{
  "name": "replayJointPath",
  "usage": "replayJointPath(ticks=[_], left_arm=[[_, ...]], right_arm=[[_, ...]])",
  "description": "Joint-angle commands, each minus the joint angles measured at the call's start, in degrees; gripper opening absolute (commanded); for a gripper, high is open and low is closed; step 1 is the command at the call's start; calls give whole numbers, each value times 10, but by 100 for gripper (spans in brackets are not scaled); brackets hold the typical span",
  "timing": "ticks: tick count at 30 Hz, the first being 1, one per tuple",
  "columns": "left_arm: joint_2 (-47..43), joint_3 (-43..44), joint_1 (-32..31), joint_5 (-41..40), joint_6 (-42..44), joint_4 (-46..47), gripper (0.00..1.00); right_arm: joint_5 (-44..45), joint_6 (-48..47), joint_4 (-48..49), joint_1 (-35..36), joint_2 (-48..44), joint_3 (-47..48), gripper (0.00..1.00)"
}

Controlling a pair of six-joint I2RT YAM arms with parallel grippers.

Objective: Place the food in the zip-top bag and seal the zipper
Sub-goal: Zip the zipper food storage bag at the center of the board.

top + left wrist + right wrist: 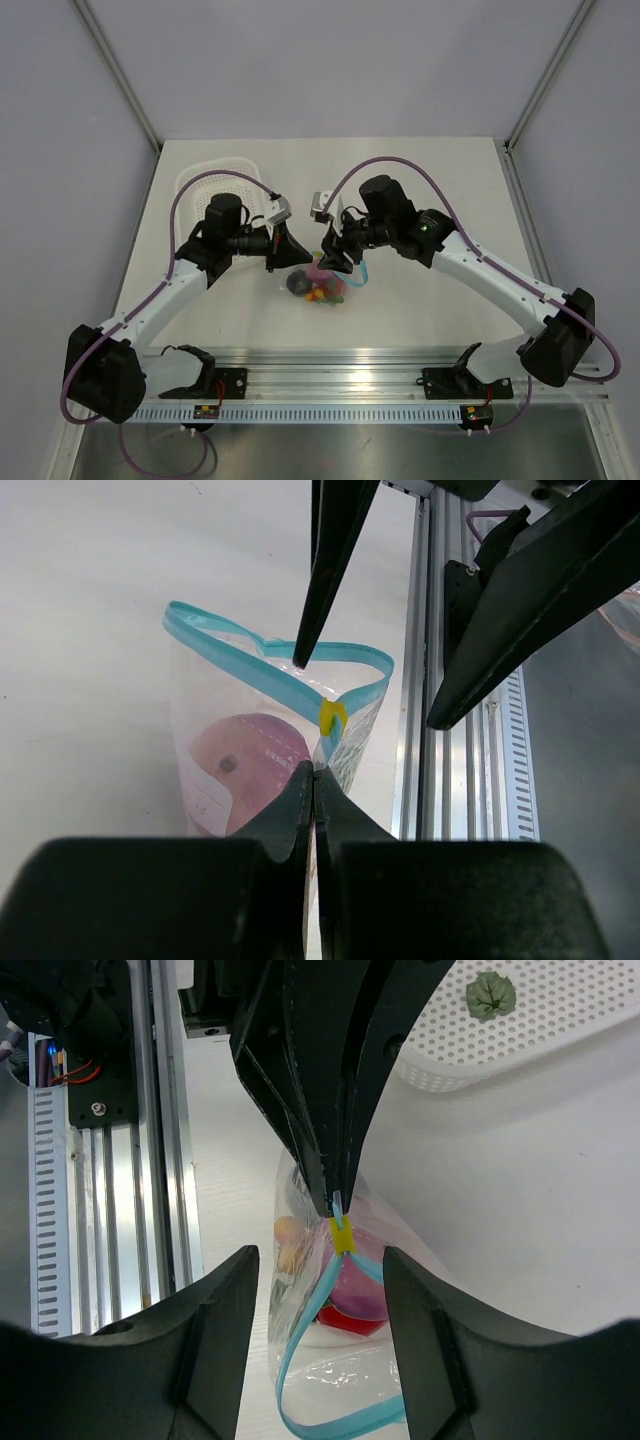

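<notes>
The zip-top bag (325,287) sits mid-table in the overhead view, right between the two arms. Left gripper (313,777) has its fingers squeezed together on the bag's top edge, just below the little yellow slider (332,716). The zipper (240,660) gapes in a wide loop, so the mouth is open. Right gripper (320,1253) has its fingers spread wide by the mouth, holding nothing. Inside the bag there's the pink piece (362,1276) above the red piece (352,1325) (plus something yellowish I can't make out). The green leafy piece (490,995) lies in the white basket (560,1040), upper right of the right wrist view
</notes>
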Motion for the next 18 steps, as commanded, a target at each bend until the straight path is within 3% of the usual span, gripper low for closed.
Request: replayJointPath(ticks=[1, 6, 10, 14, 18], left_arm=[[1, 21, 2, 20, 15, 10, 0], [2, 24, 2, 16, 16, 9, 0], [6, 27, 2, 14, 11, 10, 0], [12, 30, 2, 15, 4, 12, 0], [13, 29, 2, 12, 2, 11, 0]], right_arm=[[-28, -11, 5, -7, 15, 20, 60], [-40, -6, 19, -15, 25, 21, 60], [-51, -2, 11, -19, 39, 34, 53], [-64, -3, -3, -22, 53, 47, 38], [-65, -2, -3, -24, 61, 50, 36]])
